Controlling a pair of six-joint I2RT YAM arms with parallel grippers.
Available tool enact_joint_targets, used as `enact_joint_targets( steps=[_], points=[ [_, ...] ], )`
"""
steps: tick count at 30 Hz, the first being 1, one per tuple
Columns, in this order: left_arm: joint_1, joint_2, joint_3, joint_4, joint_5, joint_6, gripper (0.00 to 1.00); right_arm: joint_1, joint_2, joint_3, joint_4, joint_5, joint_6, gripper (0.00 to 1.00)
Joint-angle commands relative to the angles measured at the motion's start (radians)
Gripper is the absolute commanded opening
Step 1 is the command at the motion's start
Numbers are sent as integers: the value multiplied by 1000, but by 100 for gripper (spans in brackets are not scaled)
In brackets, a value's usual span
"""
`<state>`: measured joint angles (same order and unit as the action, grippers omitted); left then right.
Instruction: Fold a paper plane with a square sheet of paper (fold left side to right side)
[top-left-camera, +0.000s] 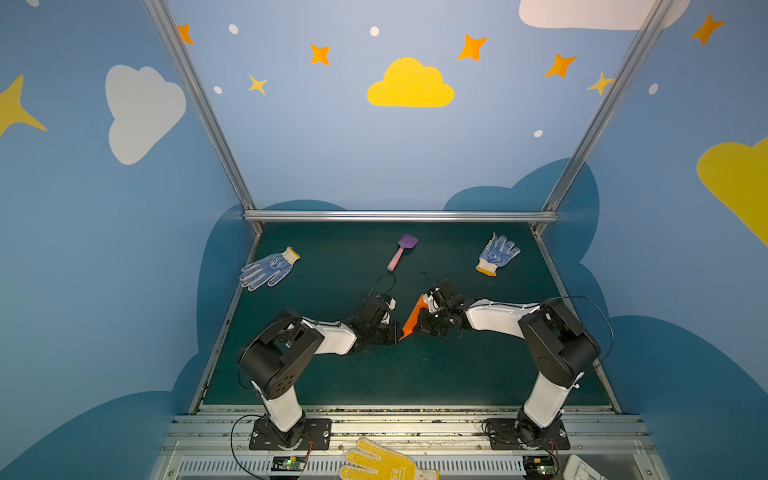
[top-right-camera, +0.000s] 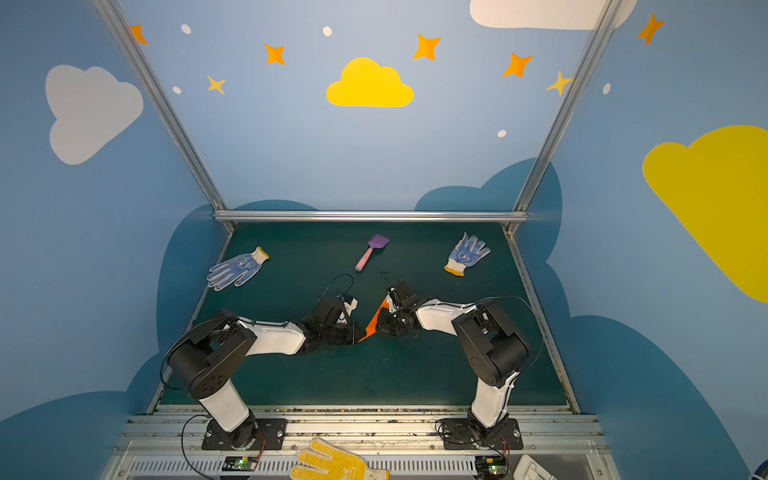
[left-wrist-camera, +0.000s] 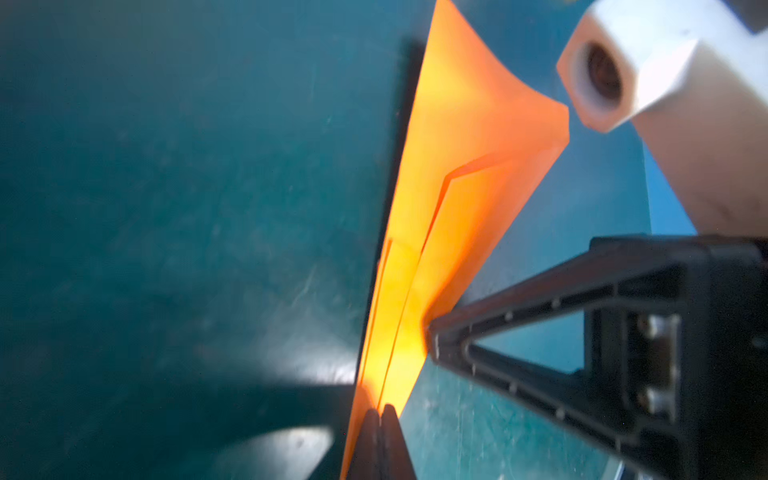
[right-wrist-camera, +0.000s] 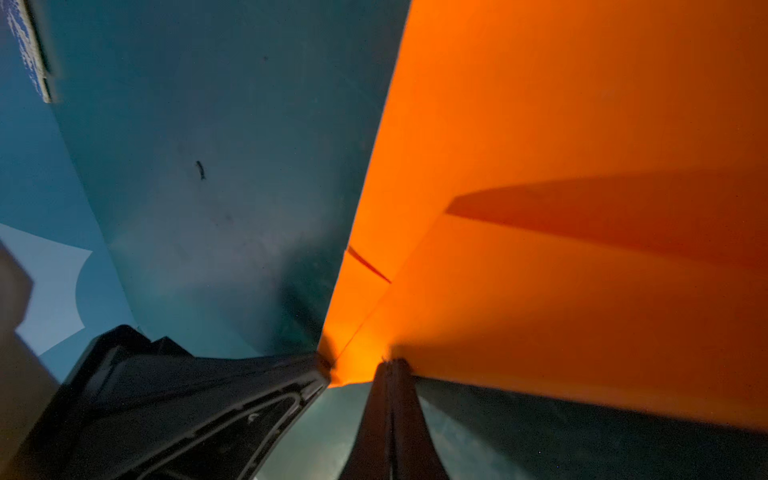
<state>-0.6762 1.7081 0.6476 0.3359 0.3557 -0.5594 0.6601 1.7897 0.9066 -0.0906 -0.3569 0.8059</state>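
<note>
Left wrist view: the paper (left-wrist-camera: 453, 174) stands on edge over the green mat (left-wrist-camera: 166, 208). Several stacked layers and creases show, and it narrows toward the camera.
Left gripper (left-wrist-camera: 380, 411): jaws clenched on the narrow end of the paper, with no gap between the fingers.
Right gripper (right-wrist-camera: 392, 365): jaws clenched on a long edge of the paper, just beside the left grip.
Location of paper: mid-table in both top views, as an orange sliver between the two gripper tips. It is well apart from the spatula (top-left-camera: 402, 251) and from the two blue-dotted gloves (top-left-camera: 268, 268) (top-left-camera: 496, 254) at the far side.
Reason for hold: judged, the two pinches set close together keep the layers stacked and the centre crease shut. Holding the paper upright leaves both faces free for the next fold.
Stage: judged, late. The creased, tapered form reads as a nearly finished plane, not a flat square.
Contact with mat: cannot tell. No view shows whether the lower edge rests on the mat or clears it.
Hidden: both wrists cover most of the paper in the top views. The wide end runs out of frame in the right wrist view.
Blur: the left wrist view is soft, so the layer count is uncertain.
Cut off: a yellow glove (top-left-camera: 382, 461) on the front rail, cropped by the frame edge.
</note>
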Motion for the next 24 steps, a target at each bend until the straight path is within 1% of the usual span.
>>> enact_joint_targets(
  steps=[1, 4, 7, 11, 18, 24],
  points=[
    [4, -23, -61, -93, 3, -8, 3, -2, 31, -54, -21, 53, 22, 0],
    [3, -57, -80, -105, -1, -10, 3, -1, 31, -56, -19, 52, 26, 0],
    [4, -78, -66, -125, 2, -7, 3, -2, 33, -57, -12, 44, 30, 0],
    [7, -92, -38, -140, 2, -6, 3, -1, 37, -48, -14, 38, 33, 0],
    [3, -157, 32, -170, 26, -27, 4, 6, 46, -46, -13, 36, 34, 0],
    [-9, -95, 82, -141, 52, -50, 3, 9, 53, -46, -11, 33, 41, 0]
  ],
)
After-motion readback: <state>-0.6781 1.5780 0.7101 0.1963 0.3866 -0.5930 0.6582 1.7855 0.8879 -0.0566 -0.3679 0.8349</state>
